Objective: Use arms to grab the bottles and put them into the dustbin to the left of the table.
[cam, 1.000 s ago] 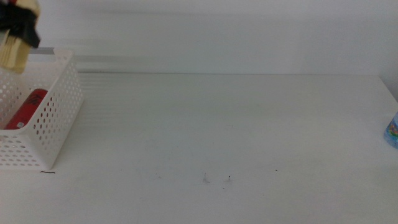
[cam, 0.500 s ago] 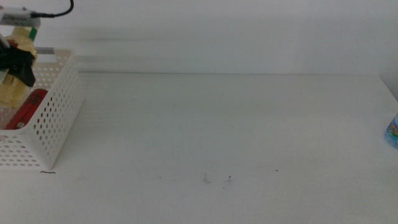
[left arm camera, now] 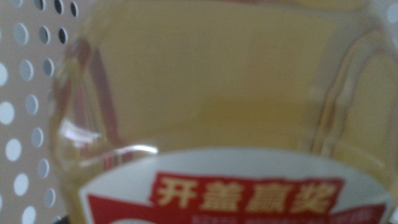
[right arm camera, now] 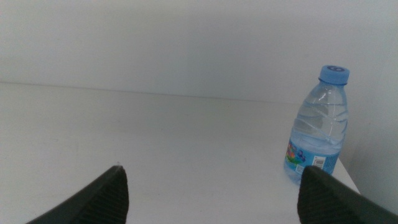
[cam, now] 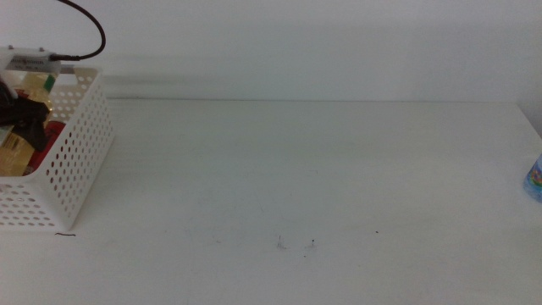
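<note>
Lower now than a second ago: left gripper [cam: 24, 119] down inside the dustbin [cam: 72, 161], jaws clamped on the juice bottle [left arm camera: 230, 106] beside the red can [cam: 52, 131]. Right gripper [right arm camera: 211, 190] spread wide, empty, over the table [cam: 296, 169], water bottle [right arm camera: 316, 127] upright near the right edge.

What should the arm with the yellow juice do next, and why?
Probably open the left tool and drop the yellow juice bottle. It already hangs inside the dustbin, just over the red can.
</note>
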Controlling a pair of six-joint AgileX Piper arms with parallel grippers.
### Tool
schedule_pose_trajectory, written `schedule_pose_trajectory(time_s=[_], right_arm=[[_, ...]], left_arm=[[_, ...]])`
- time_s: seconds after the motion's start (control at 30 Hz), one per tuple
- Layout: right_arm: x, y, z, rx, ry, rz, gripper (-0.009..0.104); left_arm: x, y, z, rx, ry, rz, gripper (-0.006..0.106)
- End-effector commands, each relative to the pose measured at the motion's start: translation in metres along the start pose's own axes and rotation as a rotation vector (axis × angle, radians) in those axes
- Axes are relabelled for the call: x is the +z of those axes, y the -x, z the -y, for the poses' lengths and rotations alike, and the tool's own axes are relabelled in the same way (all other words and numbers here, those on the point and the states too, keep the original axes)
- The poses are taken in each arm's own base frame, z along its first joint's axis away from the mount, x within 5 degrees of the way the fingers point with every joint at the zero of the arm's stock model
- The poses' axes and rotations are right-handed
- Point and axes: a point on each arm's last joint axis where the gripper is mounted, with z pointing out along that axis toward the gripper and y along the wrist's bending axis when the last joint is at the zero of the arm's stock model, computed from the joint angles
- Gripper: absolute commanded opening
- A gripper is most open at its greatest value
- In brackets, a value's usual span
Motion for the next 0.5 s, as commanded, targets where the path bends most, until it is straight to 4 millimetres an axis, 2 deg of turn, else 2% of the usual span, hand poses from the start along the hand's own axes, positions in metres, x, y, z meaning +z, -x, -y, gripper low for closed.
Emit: schedule_pose_trajectory(time_s=[0.0, 0.13, 0.17, 0.27, 0.33, 0.43, 0.47], right_arm=[[-0.0001, 0.0003, 0.0005, -0.010, -0.010, 0.014, 0.093], [-0.0001, 0.0003, 0.0005, -0.010, -0.010, 0.014, 0.093], [-0.0001, 0.0003, 0.0005, -0.010, -0.010, 0.014, 0.093], [-0.0001, 0.0003, 0.0005, -0.010, -0.010, 0.014, 0.093], [-0.0001, 0.0003, 0.0005, -0.010, -0.010, 0.014, 0.093], [-0.0001, 0.0003, 0.0005, -0.010, -0.010, 0.014, 0.093], [-0.0001, 0.0003, 0.0005, -0.010, -0.010, 0.014, 0.093]], left_arm=[[-0.0121, 0.0012, -0.0016, -0.017, 0.016, 0.049, 0.003], [-0.0122, 0.0013, -0.0014, -0.015, 0.016, 0.049, 0.003], [-0.0122, 0.0008, -0.0026, -0.012, 0.025, 0.045, 0.013], [-0.0122, 0.0007, -0.0029, -0.013, 0.029, 0.044, 0.031], [-0.0122, 0.0004, -0.0036, -0.008, 0.037, 0.041, 0.064], [-0.0128, -0.0008, -0.0070, -0.029, 0.074, 0.028, 0.090], [-0.0140, -0.0013, -0.0079, -0.032, 0.086, 0.026, 0.094]])
